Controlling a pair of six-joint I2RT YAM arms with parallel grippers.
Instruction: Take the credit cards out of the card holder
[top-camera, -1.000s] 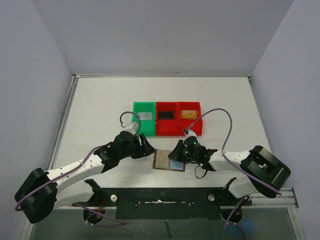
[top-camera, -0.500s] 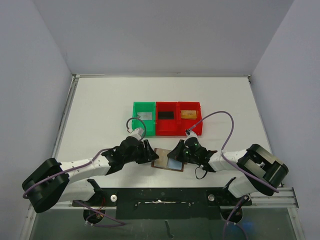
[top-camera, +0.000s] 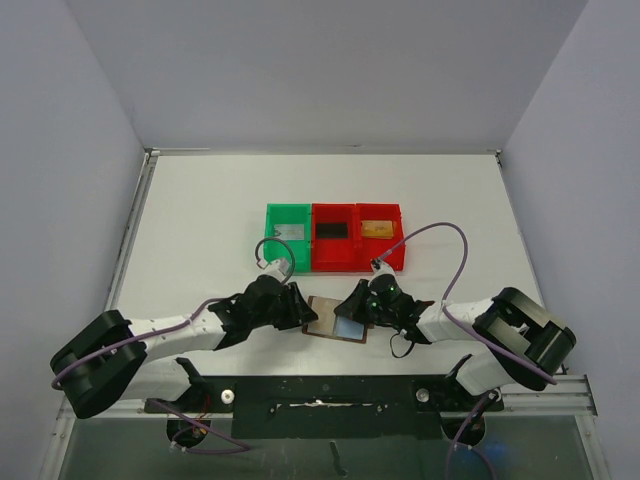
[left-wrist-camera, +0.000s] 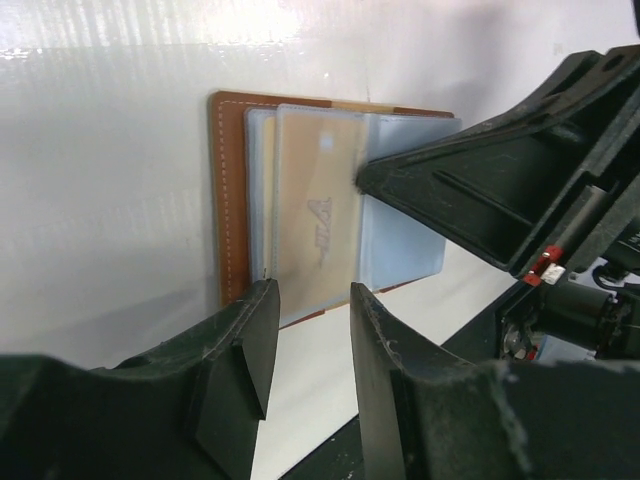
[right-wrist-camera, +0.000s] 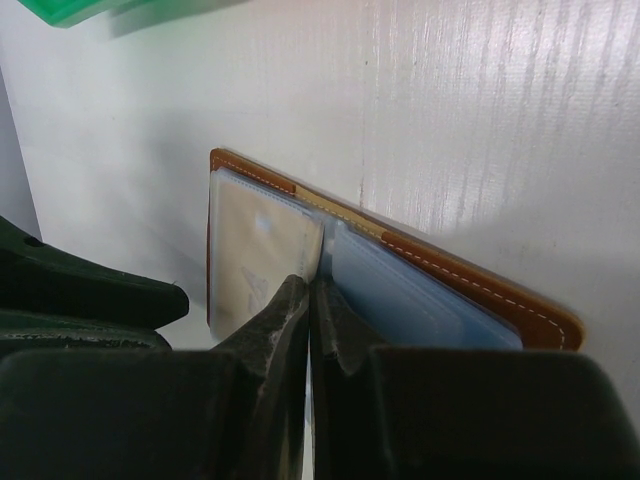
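The card holder (top-camera: 326, 320) lies open and flat on the table, brown leather with pale blue-grey sleeves inside (left-wrist-camera: 228, 200) (right-wrist-camera: 480, 290). A tan credit card (left-wrist-camera: 310, 230) (right-wrist-camera: 255, 255) sits in its left sleeve. My right gripper (top-camera: 358, 306) (right-wrist-camera: 312, 285) is shut, and its tips press down on the fold between the two sleeves. In the left wrist view its black finger (left-wrist-camera: 450, 190) touches the tan card's edge. My left gripper (top-camera: 301, 313) (left-wrist-camera: 312, 300) is open at the holder's left edge, low over the table, with nothing between its fingers.
Three bins stand in a row behind the holder: a green bin (top-camera: 272, 222), a middle red bin (top-camera: 333, 262) and a right red bin (top-camera: 392, 258). A card lies in each. The arms' black base rail (top-camera: 330, 395) runs along the near edge.
My left gripper has slid right and down to the holder's left edge, and its jaws have narrowed. The right gripper has stayed pressed on the holder.
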